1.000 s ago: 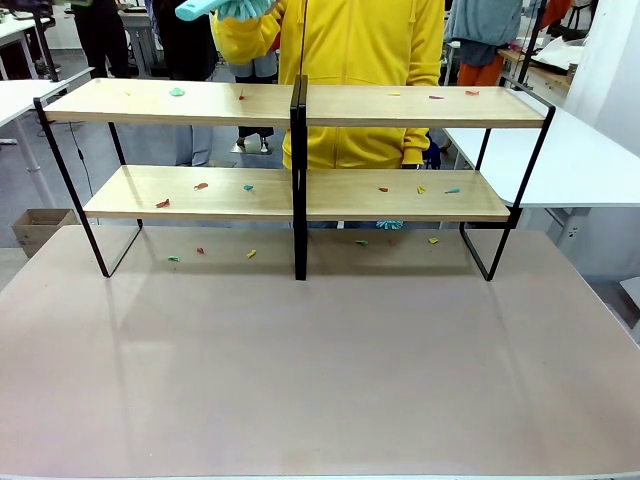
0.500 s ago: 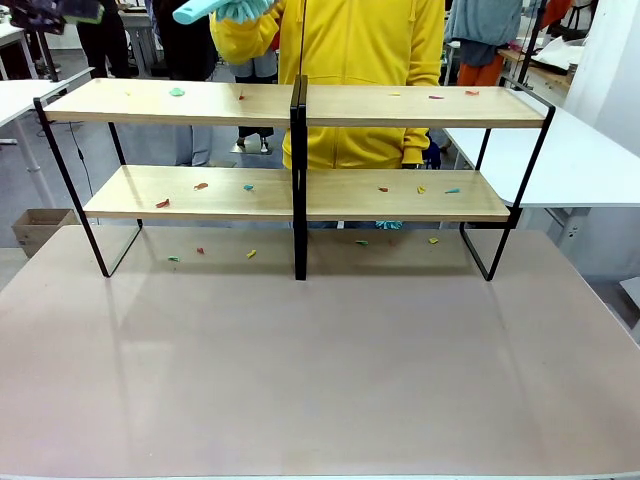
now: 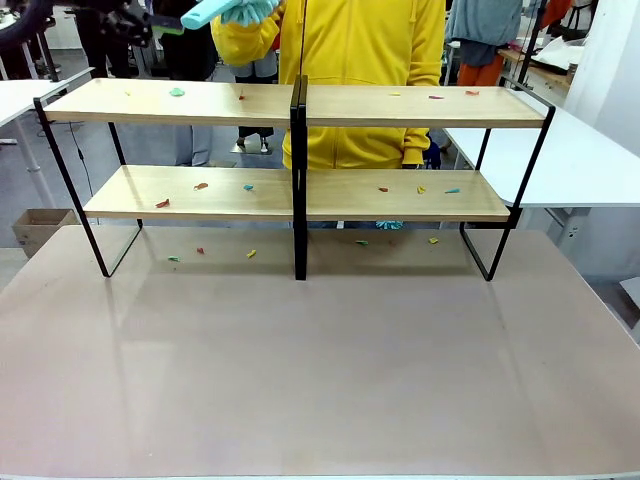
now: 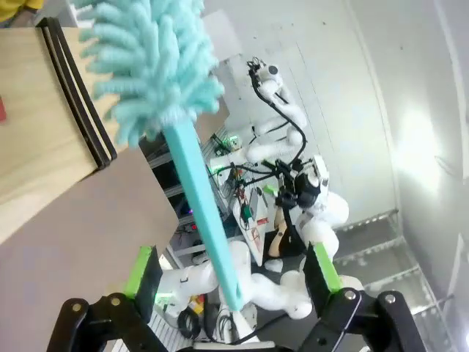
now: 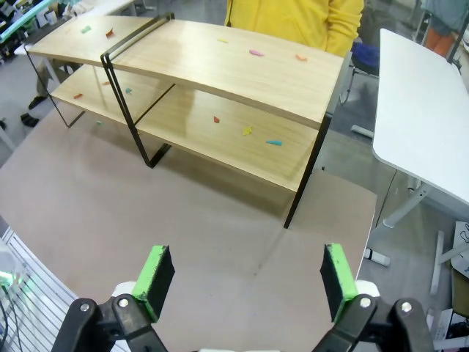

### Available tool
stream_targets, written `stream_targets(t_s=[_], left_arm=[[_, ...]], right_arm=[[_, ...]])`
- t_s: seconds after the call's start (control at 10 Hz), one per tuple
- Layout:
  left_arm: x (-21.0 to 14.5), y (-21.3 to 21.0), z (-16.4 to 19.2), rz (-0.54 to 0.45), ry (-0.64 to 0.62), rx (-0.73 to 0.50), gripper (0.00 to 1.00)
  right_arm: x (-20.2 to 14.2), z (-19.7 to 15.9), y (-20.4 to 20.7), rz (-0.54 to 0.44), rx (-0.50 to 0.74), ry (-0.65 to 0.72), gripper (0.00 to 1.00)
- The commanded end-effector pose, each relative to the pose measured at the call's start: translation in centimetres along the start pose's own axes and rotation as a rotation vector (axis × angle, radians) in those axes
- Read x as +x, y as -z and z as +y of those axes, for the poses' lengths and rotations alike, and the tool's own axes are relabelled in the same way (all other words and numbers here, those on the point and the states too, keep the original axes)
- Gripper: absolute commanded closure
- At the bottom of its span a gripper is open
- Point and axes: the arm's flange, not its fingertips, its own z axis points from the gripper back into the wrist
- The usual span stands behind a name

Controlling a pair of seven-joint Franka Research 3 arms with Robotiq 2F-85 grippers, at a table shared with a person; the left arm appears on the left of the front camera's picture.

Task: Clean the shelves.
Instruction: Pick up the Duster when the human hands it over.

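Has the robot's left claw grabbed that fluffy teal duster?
No, the left gripper stands wide open, and the duster handle touches neither of its green pads.

This looks like a lab hall to me: a white bench (image 3: 585,165) at three o'clock of my bench (image 3: 320,370), a second white bench (image 3: 18,98) at ten, people (image 3: 360,60) standing at twelve, a cardboard box (image 3: 38,230) on the floor at nine.

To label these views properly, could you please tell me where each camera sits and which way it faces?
Front: fixed on the robot's side, facing across the shelves to a person; left gripper top left.
Left wrist: looks along the open left gripper at the duster.
Right wrist: high over the table, looking down on the shelves past the open right gripper.
Shared: the shelves, in all three.
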Motion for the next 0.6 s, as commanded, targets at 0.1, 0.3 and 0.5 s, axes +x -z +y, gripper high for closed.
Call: stream_targets(t_s=[0.1,0.3,0.5], left_arm=[[3.5,3.1,0.2,-0.054,-0.074,0.039,0.0],[4.1,4.4,1.3,-0.034,-0.097,0.058,0.0],[4.5,4.7,1.7,-0.044,-0.093,0.054,0.0]], right_arm=[[0.0,-0.1,0.0,-0.003,0.009,-0.008,0.0],[0.0,-0.1,0.0,-0.003,0.009,-0.008,0.0],[0.0,-0.1,0.0,-0.003,0.009,-0.008,0.0]])
